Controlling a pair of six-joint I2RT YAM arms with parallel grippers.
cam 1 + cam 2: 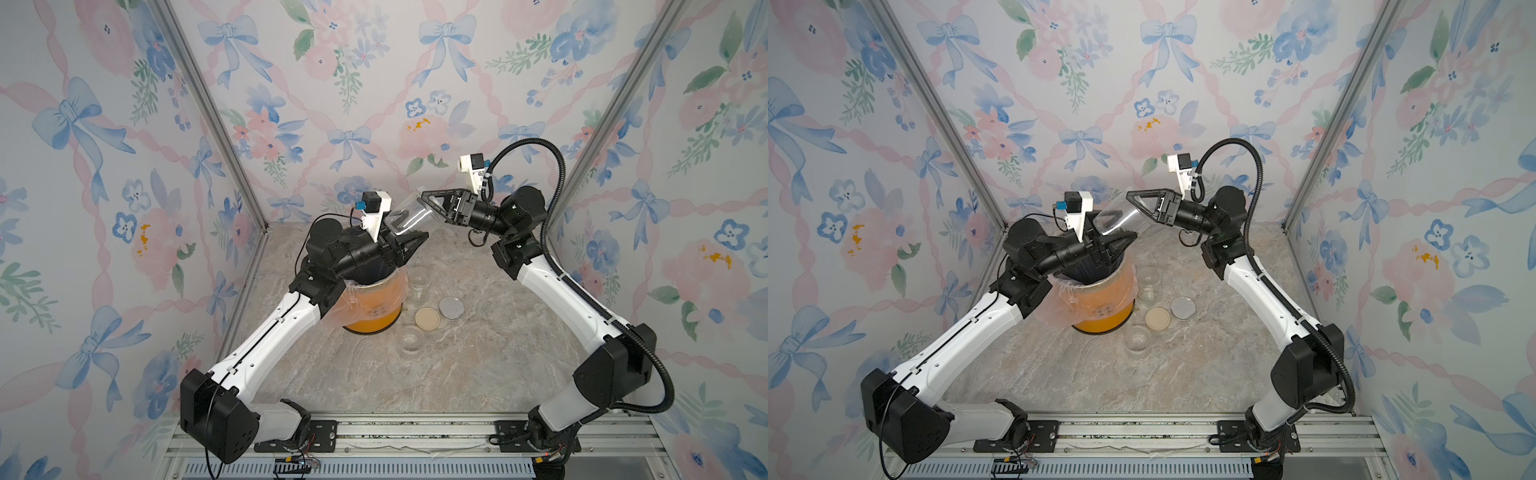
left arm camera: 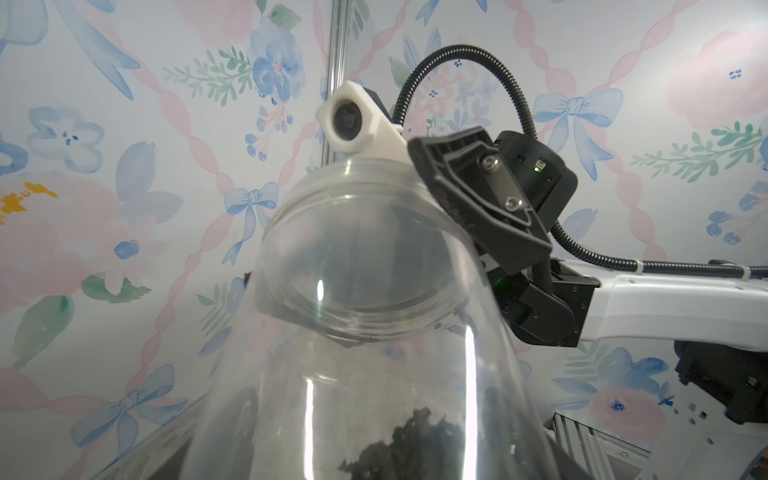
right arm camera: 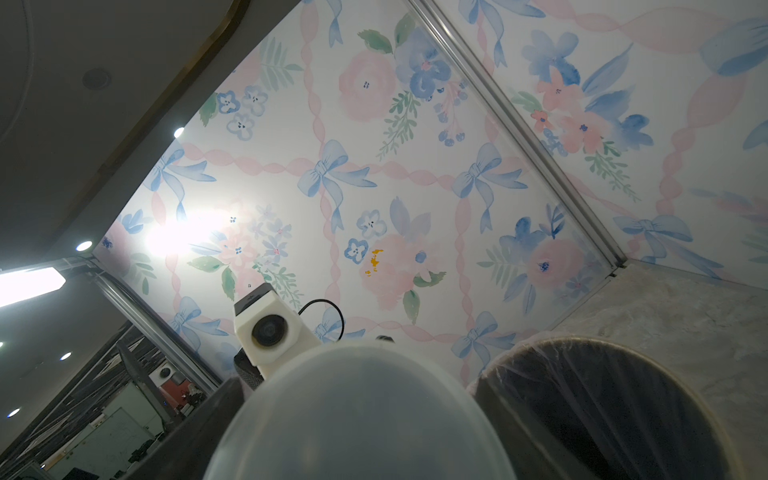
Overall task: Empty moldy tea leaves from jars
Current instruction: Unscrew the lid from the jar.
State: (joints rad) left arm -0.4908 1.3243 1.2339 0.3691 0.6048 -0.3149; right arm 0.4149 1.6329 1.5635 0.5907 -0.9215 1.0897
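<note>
Holds clear jar [image 1: 405, 218] tilted over orange bin [image 1: 374, 307], long axis sloping up from left end effector [image 1: 417, 241], closed on base end, to right end effector [image 1: 428, 199], closed on lid end. Shows tea leaves [image 2: 399, 449] heaped at lower end.

Orange plastic-lined round bin [image 1: 376, 309] on the marble-patterned tabletop [image 1: 478, 365], left of centre. Right of it: a small clear cylindrical jar [image 1: 419, 282] behind, a second clear jar [image 1: 409, 341] in front, a flat beige round lid [image 1: 427, 319] between them, a flat silver round lid [image 1: 451, 307] just beside that. Above the bin, between my left gripper [image 1: 422, 240] and right gripper [image 1: 426, 197]: a tilted third clear jar [image 1: 405, 217], dark crumbly tea leaves [image 2: 399, 449] inside.
</note>
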